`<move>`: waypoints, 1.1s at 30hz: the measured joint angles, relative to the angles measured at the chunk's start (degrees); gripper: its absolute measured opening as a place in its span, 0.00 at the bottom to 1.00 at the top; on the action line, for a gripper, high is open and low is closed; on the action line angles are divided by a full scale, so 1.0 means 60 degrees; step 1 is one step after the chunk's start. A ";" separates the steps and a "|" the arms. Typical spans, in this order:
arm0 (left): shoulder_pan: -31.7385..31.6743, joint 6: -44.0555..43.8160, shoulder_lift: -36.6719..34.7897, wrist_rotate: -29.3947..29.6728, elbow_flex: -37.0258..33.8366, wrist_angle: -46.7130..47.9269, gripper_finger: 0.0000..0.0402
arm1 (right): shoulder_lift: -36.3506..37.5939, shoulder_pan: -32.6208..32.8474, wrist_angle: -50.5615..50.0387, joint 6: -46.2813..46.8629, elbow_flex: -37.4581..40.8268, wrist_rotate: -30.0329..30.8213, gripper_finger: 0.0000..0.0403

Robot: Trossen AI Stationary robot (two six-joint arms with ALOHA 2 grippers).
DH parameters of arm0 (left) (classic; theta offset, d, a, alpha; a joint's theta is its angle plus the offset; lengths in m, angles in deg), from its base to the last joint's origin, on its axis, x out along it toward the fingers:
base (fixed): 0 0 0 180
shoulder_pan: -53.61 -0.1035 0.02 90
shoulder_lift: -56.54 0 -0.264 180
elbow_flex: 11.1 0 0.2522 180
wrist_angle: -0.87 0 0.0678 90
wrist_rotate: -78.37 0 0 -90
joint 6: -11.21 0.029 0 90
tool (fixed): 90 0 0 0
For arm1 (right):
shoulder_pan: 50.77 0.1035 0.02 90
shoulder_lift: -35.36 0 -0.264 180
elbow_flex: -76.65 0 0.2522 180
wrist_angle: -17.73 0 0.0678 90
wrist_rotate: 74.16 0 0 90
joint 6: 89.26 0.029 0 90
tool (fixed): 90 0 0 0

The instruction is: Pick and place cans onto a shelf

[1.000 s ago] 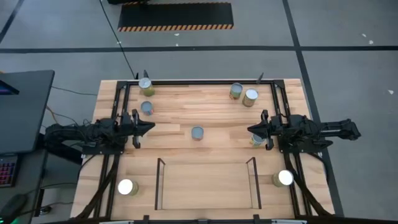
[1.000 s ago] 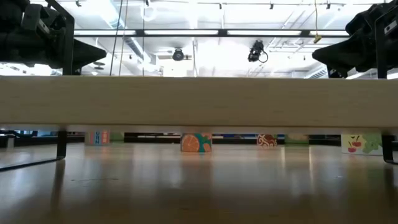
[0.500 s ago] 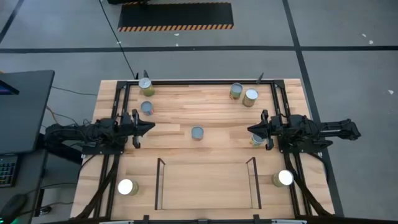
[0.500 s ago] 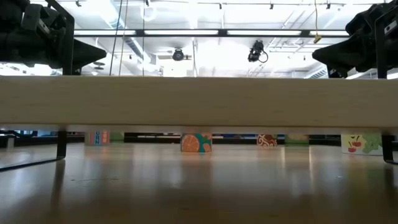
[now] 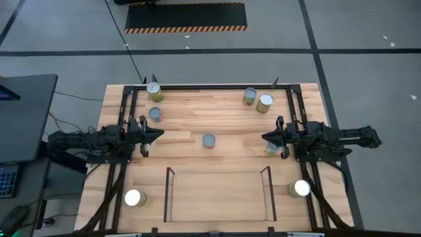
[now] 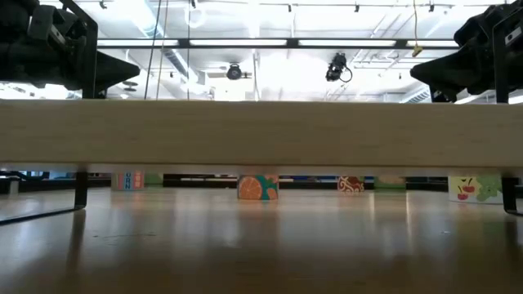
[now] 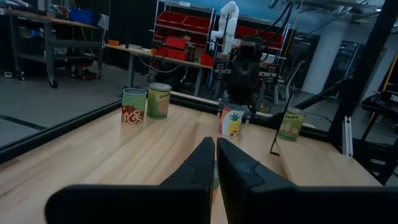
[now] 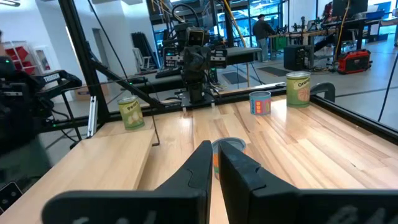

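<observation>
Several cans stand upright on the wood table. One can is at the middle, two at the far left, two at the far right, and bright-topped ones at the near left and near right. One can stands beside and partly under my right gripper. My right gripper is shut, empty and points at the middle can. My left gripper is shut and empty, left of that can. The shelf lies at the near middle.
A black table-wide frame runs along the far edge and both sides. The shelf's thin black rods stand at its two ends. In the low view the shelf's wood board spans the picture. Bare wood lies between the two grippers, around the middle can.
</observation>
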 joint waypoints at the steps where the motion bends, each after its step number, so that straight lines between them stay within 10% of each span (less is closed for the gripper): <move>1: -0.0002 -0.0002 0.0001 0.0000 0.0003 0.0000 0.06 | 0.0002 0.0003 0.0002 0.0000 -0.0002 -0.0002 0.08; 23: -0.0002 0.0001 -0.0002 0.0000 0.0000 -0.0001 0.06 | 0.0000 0.0002 0.0000 -0.0049 0.0000 0.0007 0.08; 33: -0.0002 -0.0002 -0.0002 0.0000 0.0002 0.0001 0.06 | 0.0004 -0.0099 0.0204 -0.4218 0.0000 0.1264 0.08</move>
